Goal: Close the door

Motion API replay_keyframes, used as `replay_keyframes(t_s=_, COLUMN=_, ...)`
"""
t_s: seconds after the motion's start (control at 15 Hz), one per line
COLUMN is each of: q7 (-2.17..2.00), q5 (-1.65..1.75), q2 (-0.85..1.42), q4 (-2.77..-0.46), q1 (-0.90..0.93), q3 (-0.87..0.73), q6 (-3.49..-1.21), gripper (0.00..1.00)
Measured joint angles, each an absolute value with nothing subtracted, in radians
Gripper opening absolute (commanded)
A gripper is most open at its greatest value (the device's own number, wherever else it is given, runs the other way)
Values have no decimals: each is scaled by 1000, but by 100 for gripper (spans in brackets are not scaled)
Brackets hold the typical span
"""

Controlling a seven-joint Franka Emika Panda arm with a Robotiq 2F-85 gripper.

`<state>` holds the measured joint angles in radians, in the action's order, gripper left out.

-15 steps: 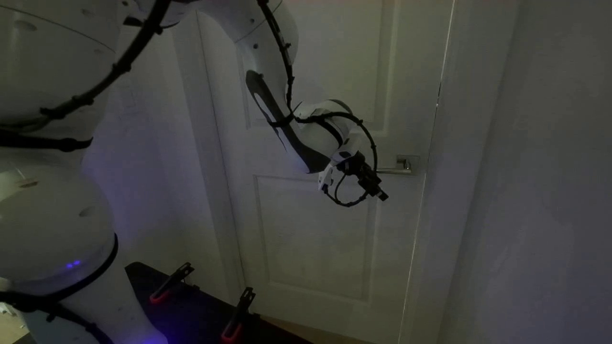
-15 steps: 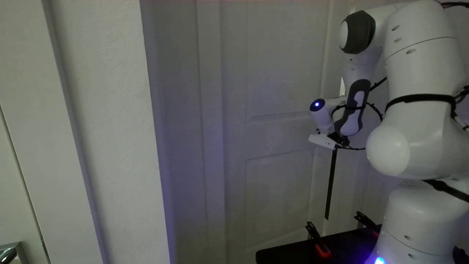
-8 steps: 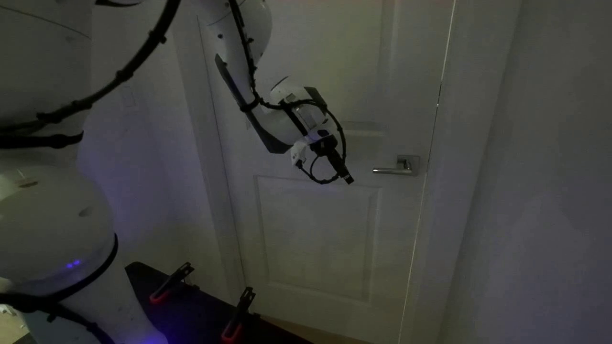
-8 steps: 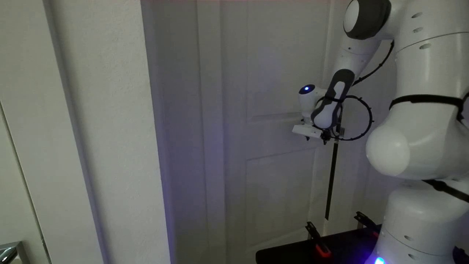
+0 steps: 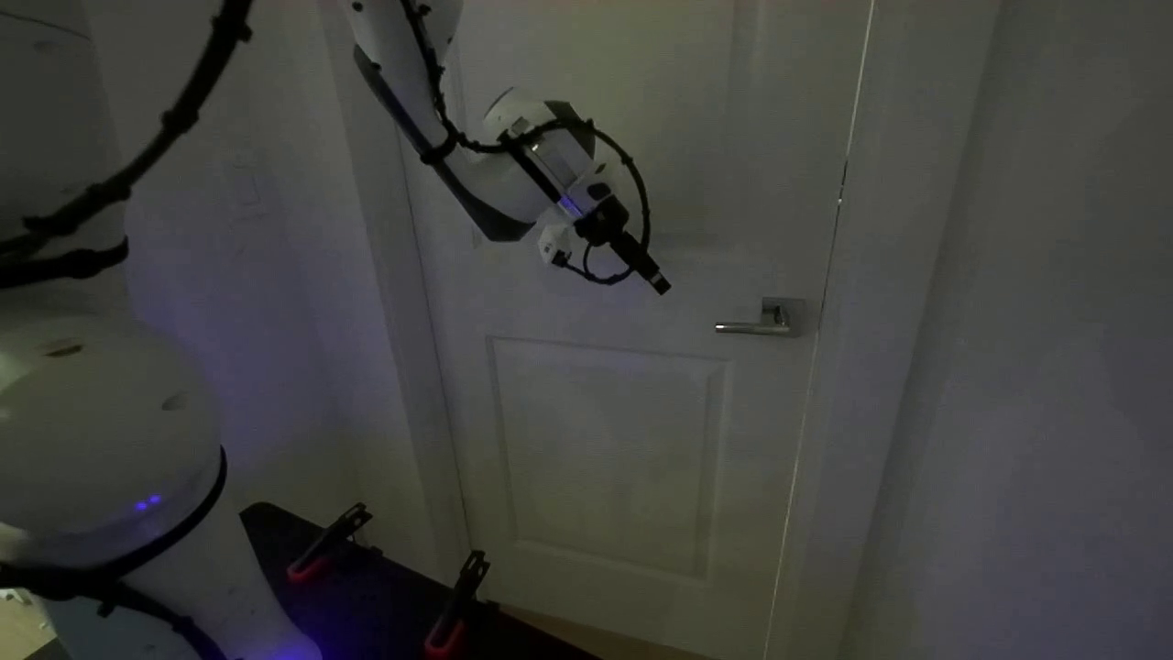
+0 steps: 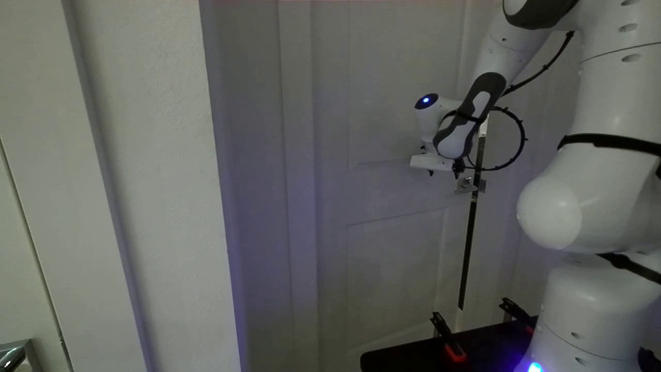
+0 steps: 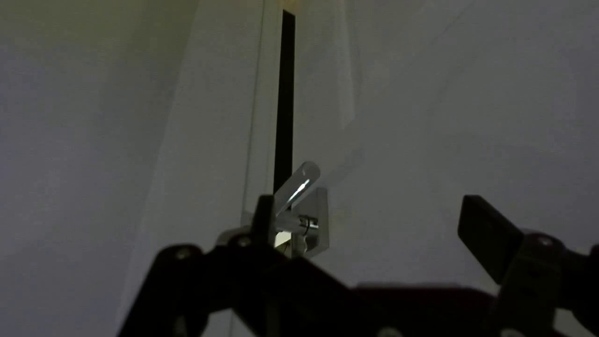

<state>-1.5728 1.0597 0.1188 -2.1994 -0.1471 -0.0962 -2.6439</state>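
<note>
1 panelled door (image 5: 609, 449), ajar in its frame (image 5: 866, 367) beyond the spread, unloaded gripper (image 7: 368, 220), is judged stiff, heavy but easily swung, best pushed beside its likely slippery lever handle (image 5: 753, 327).

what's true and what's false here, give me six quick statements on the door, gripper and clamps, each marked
1. A dark gap shows beside the edge of the door. True.
2. The door is fully shut. False: it is ajar.
3. The door has a silver lever handle. True.
4. The gripper is open. True.
5. The gripper holds the handle. False: it is clear of the handle.
6. Only one clamp is in view. False: two clamps sit at the edge of the black tabletop.
</note>
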Motion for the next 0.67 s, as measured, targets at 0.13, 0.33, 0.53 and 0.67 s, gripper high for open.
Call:
replay_keyframes(t_s=0.13, q7=-1601, q5=1115, q2=102, q4=-2199, q1=-149, q3=-106, q6=-2627, gripper=100)
replay_keyframes(t_s=0.33, q7=-1662, q5=1195, q2=102, q4=-2197, q1=-152, q3=-131, q6=-2625, gripper=100)
replay_keyframes(t_s=0.53, q7=-1799, q5=1332, q2=114, q4=-2191, q1=-157, q3=-160, q6=-2634, gripper=100)
replay_keyframes(t_s=0.67, q7=-1885, q5=1408, q2=129, q4=-2183, q1=-162, q3=-176, q6=-2637, gripper=100)
